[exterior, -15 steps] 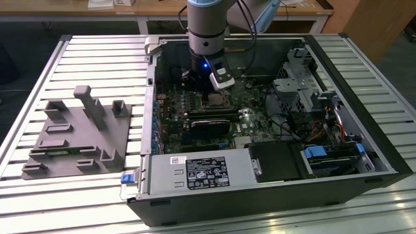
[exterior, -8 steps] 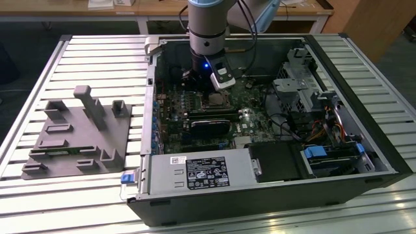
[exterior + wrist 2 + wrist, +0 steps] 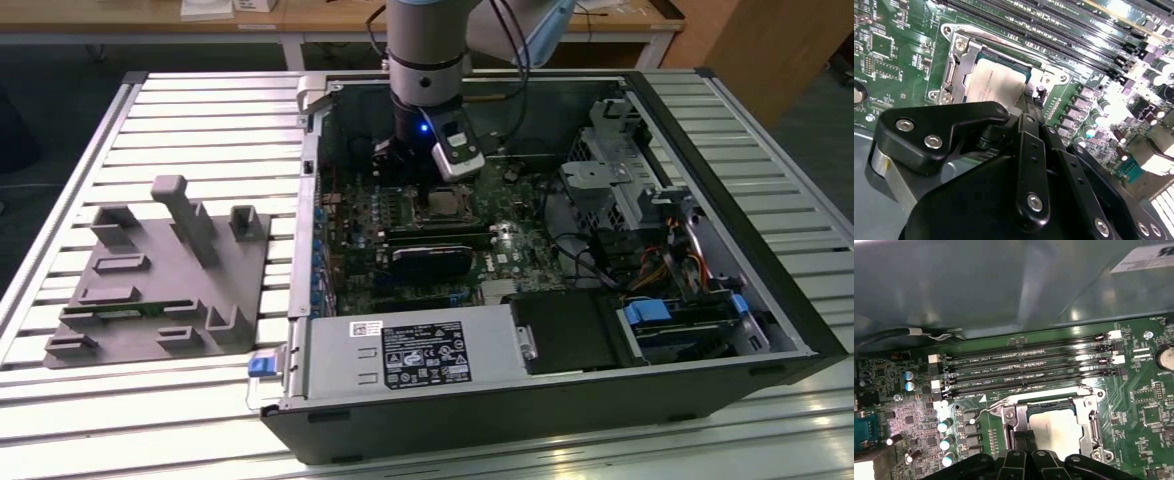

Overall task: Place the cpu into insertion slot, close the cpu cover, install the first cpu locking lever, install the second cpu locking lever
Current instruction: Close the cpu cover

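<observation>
In the exterior view, a grey fixture [image 3: 160, 270] sits well apart from the slot [image 3: 416, 205], on the exterior view's left. The slot lies on the green board inside the open case [image 3: 534, 415].

The cpu [image 3: 996, 85] is in the slot, flat, with its grey metal top up. The cover [image 3: 1090, 412] looks folded down around it, its silver frame showing on both sides of the chip. I cannot tell whether it is fully seated. A wire lever [image 3: 985, 410] curves beside the slot, and whether it is latched is unclear.

The gripper [image 3: 1023, 439] hangs right over the slot's edge. Its jaws are drawn narrow, tips side by side, with nothing visible between them.

Memory sockets [image 3: 1024, 370] run just beside the slot. A drive cage [image 3: 607, 180] stands well to the exterior view's right of it.

The cpu is probably light, thin and stiff, with a slick top. It is best held by two opposite edges and kept level, since the slot's contacts likely bend easily. The cover seems to be thin hinged steel, best pressed at its free edge. The lever is likely springy and best taken at its bent end.
</observation>
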Available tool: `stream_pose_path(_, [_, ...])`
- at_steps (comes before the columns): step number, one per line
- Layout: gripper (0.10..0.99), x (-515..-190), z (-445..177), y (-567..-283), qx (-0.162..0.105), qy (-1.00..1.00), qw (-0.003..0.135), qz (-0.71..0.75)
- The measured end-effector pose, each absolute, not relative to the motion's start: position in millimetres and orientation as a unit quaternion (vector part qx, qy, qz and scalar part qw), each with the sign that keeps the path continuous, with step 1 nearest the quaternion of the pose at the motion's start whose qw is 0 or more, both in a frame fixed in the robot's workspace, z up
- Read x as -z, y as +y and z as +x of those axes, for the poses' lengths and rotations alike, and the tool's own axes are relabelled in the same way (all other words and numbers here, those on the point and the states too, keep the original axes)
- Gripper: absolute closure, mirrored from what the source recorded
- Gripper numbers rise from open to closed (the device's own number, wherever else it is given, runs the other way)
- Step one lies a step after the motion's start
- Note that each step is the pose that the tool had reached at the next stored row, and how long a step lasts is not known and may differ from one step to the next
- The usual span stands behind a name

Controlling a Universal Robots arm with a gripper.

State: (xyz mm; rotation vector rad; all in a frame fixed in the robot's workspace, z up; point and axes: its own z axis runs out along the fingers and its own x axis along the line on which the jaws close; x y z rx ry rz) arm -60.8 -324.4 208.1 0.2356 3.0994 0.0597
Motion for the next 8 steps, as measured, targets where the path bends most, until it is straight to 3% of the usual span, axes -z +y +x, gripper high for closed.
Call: stream_pose_path(8, [0.98,-209.3,-56.9,-324.4,-0.019,0.997,0.016,0.076])
